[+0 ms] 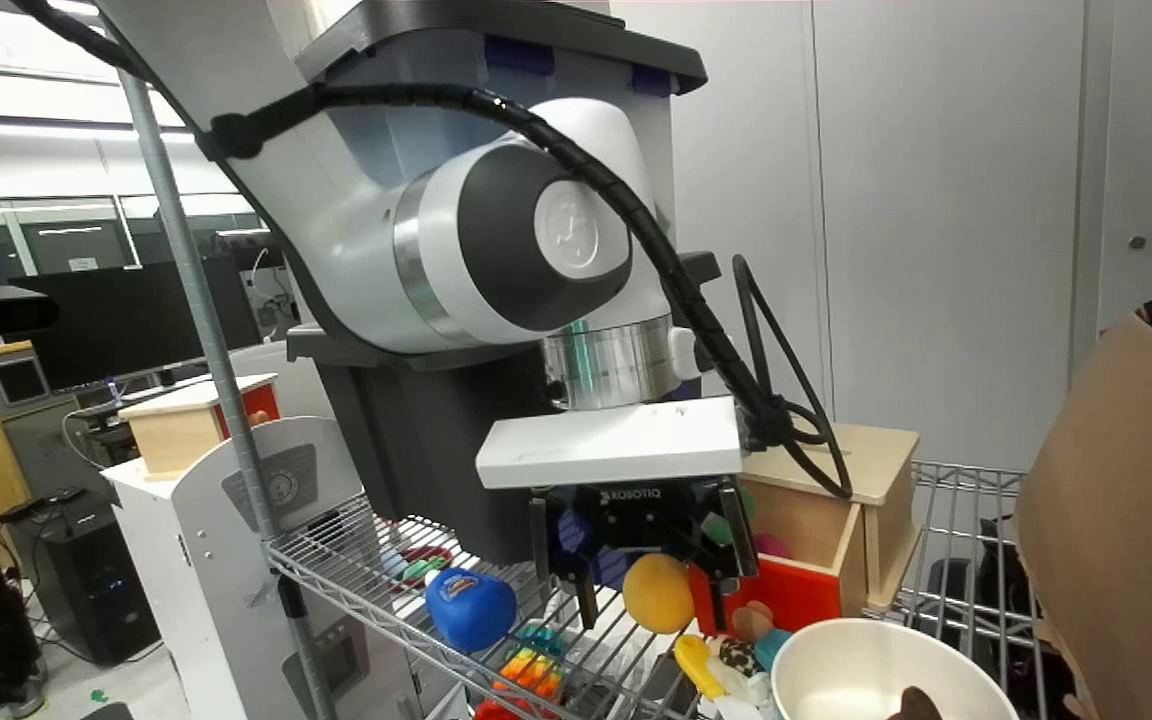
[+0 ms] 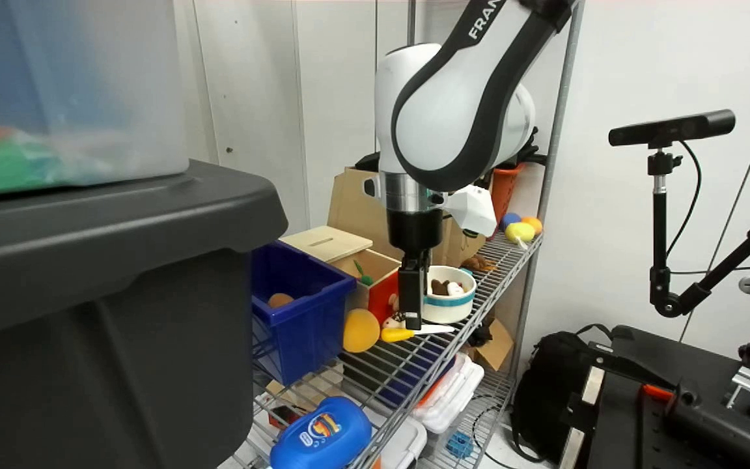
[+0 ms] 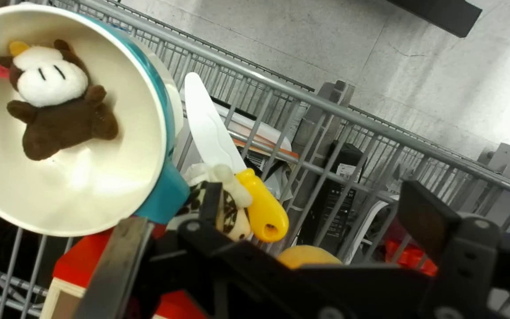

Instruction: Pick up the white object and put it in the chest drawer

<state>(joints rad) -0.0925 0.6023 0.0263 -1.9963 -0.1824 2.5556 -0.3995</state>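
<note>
My gripper (image 1: 653,606) stands open over the wire shelf, with nothing held between its fingers. In front of the light-wood box, the chest drawer (image 1: 804,588) is pulled out; its front is red and something green shows inside. I cannot tell which thing is the white object. A toy knife (image 3: 210,126) with a white blade and yellow handle lies on the shelf, below the fingers in the wrist view. Against the knife rests a whitish toy (image 3: 235,188) with dark spots, partly hidden by one finger. A brown-and-white cow plush (image 3: 58,99) lies in the bowl.
The cream bowl (image 2: 450,309) with a teal band stands beside the drawer. An orange ball (image 2: 361,330) sits between the knife and a blue bin (image 2: 306,319). Farther along the shelf are a blue bottle (image 1: 471,610) and a large dark storage bin (image 1: 426,450). Cardboard (image 1: 1121,490) rises behind the bowl.
</note>
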